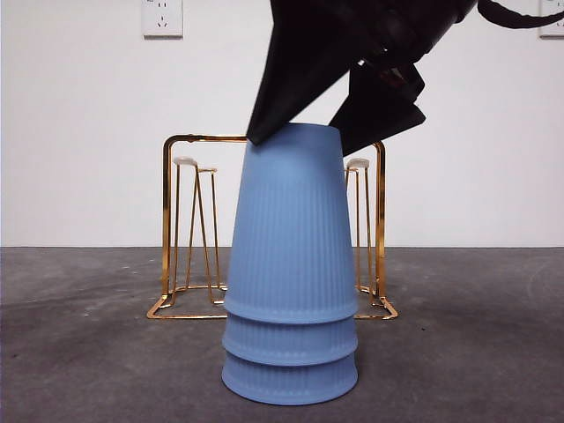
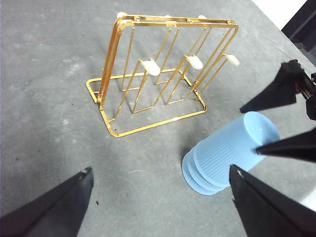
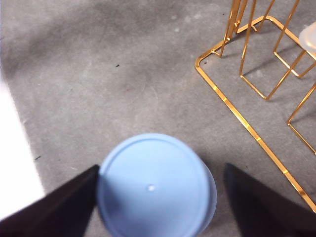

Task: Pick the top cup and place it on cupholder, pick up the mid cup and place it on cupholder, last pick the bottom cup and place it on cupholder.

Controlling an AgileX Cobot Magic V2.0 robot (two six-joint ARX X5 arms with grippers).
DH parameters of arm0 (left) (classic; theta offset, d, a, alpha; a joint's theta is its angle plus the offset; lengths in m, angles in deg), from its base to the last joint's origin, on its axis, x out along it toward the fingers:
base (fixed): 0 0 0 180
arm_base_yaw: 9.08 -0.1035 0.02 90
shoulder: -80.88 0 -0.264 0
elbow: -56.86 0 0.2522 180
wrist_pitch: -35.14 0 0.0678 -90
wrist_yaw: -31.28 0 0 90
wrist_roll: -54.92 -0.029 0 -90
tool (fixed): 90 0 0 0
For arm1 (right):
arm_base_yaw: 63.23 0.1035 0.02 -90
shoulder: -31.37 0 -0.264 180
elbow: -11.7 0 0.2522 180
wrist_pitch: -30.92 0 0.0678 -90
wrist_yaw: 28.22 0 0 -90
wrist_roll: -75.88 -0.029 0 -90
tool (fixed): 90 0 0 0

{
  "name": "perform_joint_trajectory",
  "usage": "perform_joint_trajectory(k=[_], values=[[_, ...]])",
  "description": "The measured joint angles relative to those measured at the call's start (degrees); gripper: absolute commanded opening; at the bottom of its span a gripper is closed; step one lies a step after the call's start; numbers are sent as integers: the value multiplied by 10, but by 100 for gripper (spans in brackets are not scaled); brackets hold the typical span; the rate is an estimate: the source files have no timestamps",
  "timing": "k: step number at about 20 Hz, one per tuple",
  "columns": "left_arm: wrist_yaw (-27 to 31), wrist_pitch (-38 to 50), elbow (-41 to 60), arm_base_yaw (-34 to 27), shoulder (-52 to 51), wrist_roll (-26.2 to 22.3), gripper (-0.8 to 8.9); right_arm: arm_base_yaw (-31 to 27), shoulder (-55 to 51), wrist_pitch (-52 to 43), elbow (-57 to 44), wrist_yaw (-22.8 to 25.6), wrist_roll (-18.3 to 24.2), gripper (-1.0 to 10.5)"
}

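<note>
Three ribbed blue cups stand upside down, nested in one stack on the grey table: top cup (image 1: 291, 229), mid cup (image 1: 291, 342), bottom cup (image 1: 291, 382). My right gripper (image 1: 301, 141) is open, one black jaw on each side of the top cup's (image 3: 155, 190) flat end. One jaw touches or nearly touches its wall; the other stands off with a gap. The gold wire cupholder (image 1: 166, 220) stands just behind the stack, and no cup shows on its white-tipped prongs (image 2: 150, 66). My left gripper (image 2: 160, 197) hangs open and holds nothing, back from the cup stack (image 2: 222, 160) and the cupholder (image 2: 111, 74).
A white wall with a socket (image 1: 162, 16) closes the back. The cupholder's base rail (image 3: 237, 113) runs close beside the stack. A white strip (image 3: 15, 163) marks the table edge near the right gripper (image 3: 160, 197).
</note>
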Motion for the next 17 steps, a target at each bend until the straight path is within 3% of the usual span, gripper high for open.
perform_joint_trajectory(k=[11, 17], values=[[0, 0, 0, 0, 0, 0, 436, 7, -9, 10, 17, 2, 6, 262], [0, 0, 0, 0, 0, 0, 436, 7, -14, 103, 111, 2, 11, 262]])
